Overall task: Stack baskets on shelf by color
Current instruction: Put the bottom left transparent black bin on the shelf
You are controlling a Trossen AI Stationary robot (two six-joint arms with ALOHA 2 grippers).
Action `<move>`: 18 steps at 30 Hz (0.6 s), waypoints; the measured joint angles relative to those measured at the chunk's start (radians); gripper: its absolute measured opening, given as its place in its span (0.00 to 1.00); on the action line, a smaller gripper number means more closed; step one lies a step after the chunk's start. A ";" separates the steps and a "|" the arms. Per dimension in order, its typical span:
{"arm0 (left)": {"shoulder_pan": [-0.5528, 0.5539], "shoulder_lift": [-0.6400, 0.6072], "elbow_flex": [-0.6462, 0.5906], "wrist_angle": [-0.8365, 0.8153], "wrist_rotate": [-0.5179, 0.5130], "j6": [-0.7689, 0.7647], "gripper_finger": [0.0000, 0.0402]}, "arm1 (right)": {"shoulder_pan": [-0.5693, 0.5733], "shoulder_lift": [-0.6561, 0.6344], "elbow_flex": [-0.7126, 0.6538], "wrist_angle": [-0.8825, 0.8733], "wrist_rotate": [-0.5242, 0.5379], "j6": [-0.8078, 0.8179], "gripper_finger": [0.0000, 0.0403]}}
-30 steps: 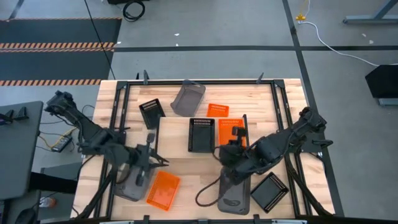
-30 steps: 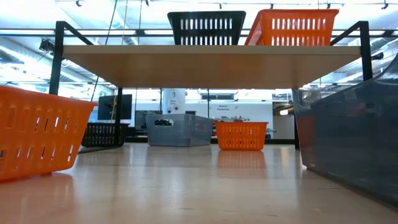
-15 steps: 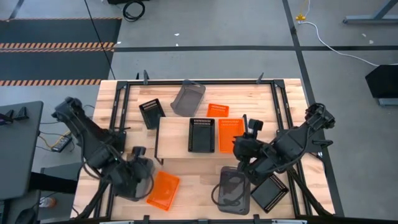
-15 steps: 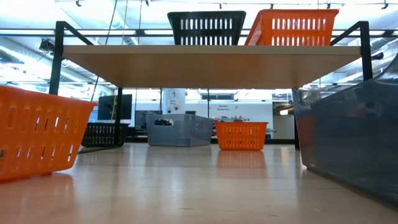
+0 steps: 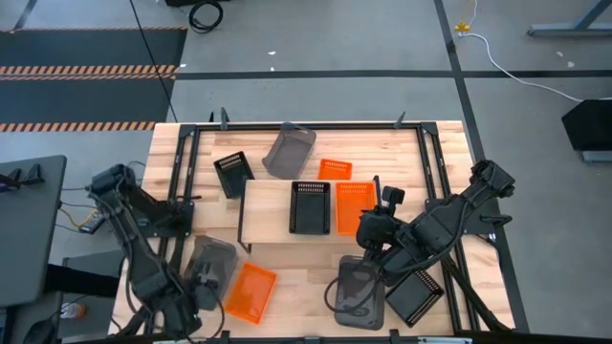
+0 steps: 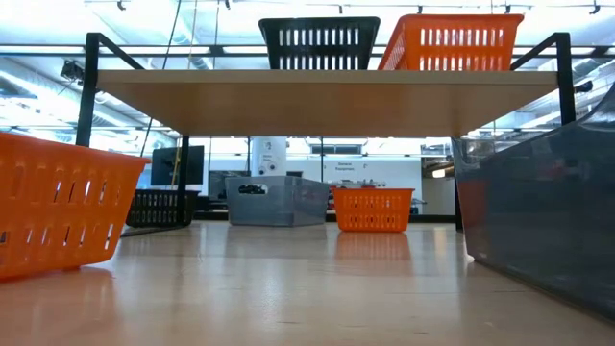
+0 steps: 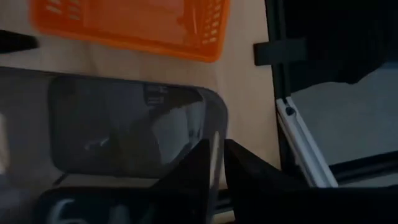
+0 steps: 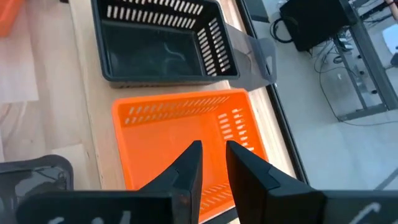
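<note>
A grey concrete floor point(image 5: 316, 57) surrounds the wooden table point(image 5: 449, 143). At centre stands the shelf point(image 5: 263, 215), carrying a black basket point(image 5: 310, 207) and an orange basket point(image 5: 352, 203). The left gripper point(image 7: 214, 165) at 8 o'clock hovers over a grey basket's point(image 5: 208, 263) rim. The right gripper point(image 8: 211, 163), jaws nearly together, hovers at 4 o'clock above the orange one.

No text, label or number can be read anywhere but on one sign. In the low view a white sign point(image 6: 351, 165) hangs in the room beyond the tabletop, and its lettering reads "General Equipment".
</note>
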 joint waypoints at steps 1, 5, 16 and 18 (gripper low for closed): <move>-0.010 0.015 0.000 0.013 0.001 -0.011 0.13 | 0.000 0.000 -0.004 0.000 0.000 0.006 0.19; -0.043 0.072 0.000 0.061 0.001 -0.020 0.15 | 0.001 0.000 -0.013 0.000 -0.002 0.028 0.19; -0.082 0.146 0.000 -0.009 -0.002 -0.070 0.44 | 0.001 0.000 -0.013 0.005 -0.002 0.029 0.19; -0.087 0.146 0.000 -0.011 -0.012 -0.092 0.49 | 0.001 0.000 -0.013 0.006 -0.002 0.029 0.19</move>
